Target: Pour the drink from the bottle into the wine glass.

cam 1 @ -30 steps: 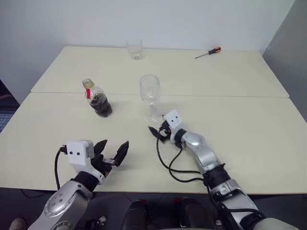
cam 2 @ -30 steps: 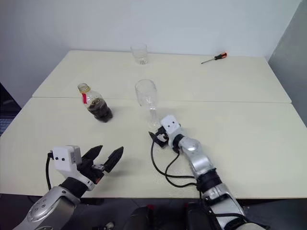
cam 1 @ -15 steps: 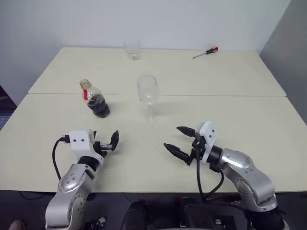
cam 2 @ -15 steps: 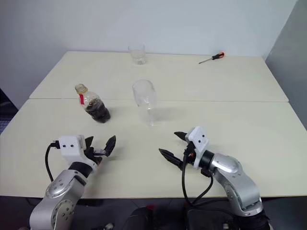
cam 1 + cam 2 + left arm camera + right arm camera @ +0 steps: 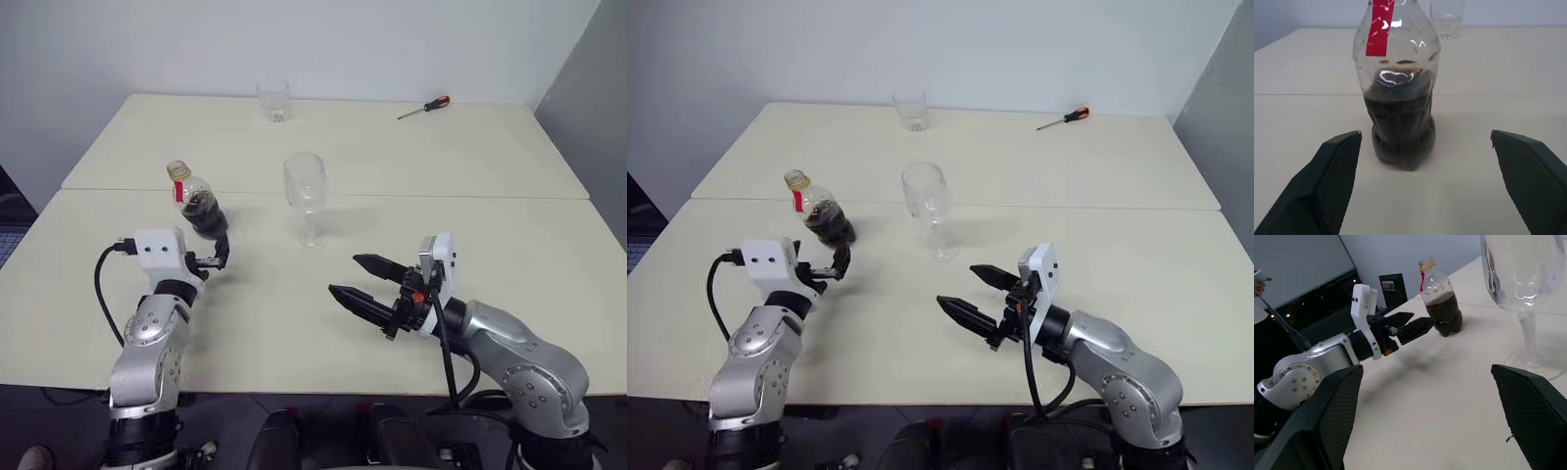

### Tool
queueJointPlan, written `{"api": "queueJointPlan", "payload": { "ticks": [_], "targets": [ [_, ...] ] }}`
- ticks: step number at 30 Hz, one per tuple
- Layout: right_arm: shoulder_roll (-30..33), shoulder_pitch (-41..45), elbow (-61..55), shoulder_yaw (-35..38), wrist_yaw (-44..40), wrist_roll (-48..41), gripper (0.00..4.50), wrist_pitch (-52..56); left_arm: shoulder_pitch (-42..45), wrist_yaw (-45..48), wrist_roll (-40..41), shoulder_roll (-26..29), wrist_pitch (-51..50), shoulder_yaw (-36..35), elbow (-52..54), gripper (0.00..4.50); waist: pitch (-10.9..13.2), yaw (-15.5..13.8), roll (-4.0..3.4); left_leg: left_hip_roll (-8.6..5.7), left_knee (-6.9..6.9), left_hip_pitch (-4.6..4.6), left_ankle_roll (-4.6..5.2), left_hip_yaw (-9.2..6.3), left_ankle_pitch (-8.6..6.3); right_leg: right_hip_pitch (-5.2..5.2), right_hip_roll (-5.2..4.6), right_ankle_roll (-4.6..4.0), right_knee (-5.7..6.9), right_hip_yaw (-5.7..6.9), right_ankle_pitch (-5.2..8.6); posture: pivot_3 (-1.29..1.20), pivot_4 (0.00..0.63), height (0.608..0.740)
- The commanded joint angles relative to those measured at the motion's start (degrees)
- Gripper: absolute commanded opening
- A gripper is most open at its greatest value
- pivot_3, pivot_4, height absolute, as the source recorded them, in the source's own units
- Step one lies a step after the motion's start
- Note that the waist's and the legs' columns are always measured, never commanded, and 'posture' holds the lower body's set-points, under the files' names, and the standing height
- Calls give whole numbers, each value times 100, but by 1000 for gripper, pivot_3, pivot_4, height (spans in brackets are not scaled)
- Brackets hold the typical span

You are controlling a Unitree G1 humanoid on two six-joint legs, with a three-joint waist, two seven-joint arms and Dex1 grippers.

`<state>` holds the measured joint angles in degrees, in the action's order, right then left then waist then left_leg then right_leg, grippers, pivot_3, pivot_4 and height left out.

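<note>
With the left claw (image 5: pixel 1425 171) spread wide and the cola bottle (image 5: pixel 1398 93) standing on the surface just ahead between its fingers, untouched, the fingers are best closed low around the body, while the open right claw (image 5: pixel 364 279) holds nothing near the wine glass (image 5: pixel 306 196).

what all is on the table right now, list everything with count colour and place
bottle: one, clear with red label, yellow neck ring, dark brown drink in its lower part; standing left of centre
wine glass: one, clear, empty; upright at centre, right of the bottle
tumbler: one, clear; far edge
screwdriver: one, red handle; far right
table: cream top with a seam across
left gripper: black fingers, open, just short of the bottle
right gripper: black fingers, open, above the table's near side, apart from the wine glass
</note>
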<state>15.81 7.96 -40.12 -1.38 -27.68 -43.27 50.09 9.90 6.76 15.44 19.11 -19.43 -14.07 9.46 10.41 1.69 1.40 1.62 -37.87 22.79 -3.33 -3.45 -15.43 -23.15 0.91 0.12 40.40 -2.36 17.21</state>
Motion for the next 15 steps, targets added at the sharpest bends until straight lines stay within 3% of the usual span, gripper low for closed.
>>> {"api": "queueJointPlan", "payload": {
  "ticks": [1,15],
  "targets": [
    [17,12,-261,-47,141,-219,4466,-29,287,108,-45,97,218,-105,-213,4500,0,1,0,0,0,0,0,1,0,0,0,0,0,-1,0,0,150,740],
    [94,72,-118,-127,300,-224,4466,-162,1103,-6,-229,102,858,-293,-1474,4500,-1,-1,1,0,-1,2,0,-1,0,0,0,1,-1,1,-1,0,150,740]
  ]
}}
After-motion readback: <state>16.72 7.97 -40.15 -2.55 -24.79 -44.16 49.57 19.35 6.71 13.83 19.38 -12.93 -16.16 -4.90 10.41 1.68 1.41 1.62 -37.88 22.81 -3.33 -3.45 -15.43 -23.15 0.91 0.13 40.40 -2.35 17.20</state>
